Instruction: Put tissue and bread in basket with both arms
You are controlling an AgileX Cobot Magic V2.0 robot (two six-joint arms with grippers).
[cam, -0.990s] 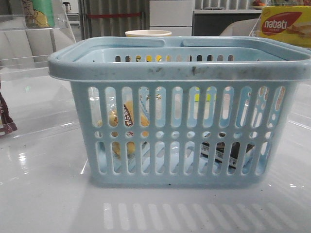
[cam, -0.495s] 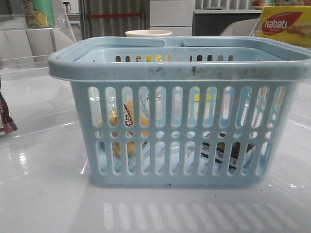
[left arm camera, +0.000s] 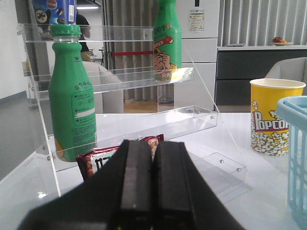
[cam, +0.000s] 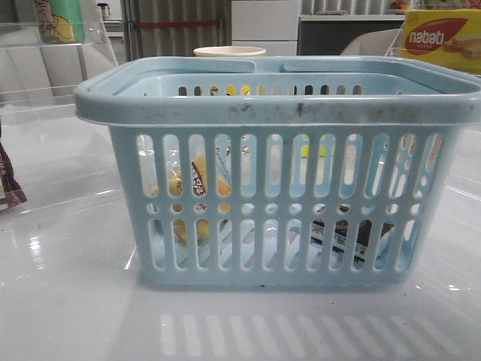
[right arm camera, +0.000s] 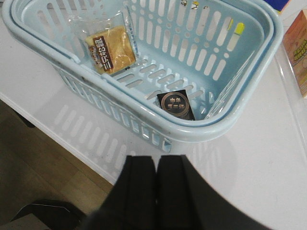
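The large light blue slotted plastic basket (right arm camera: 230,120) stood on the glossy white worktop (cam: 68,301). Inside it, the pale yellow bread in its clear wrapper with a brown label (right arm camera: 109,50) leaned against one end wall, and the small flat black tissue pack with white print (right arm camera: 175,105) lay on the basket floor toward the other end, well apart from the bread. Both showed through the front slots too. The left claw (left arm camera: 152,191) had its fingers pressed together on nothing, facing a clear acrylic shelf (left arm camera: 158,120) with a green bottle (left arm camera: 72,105). The right claw (right arm camera: 156,191) was likewise closed and empty, hanging outside the basket above its rim. Both items appeared delivered, so the task looked finished, with nothing left to place.
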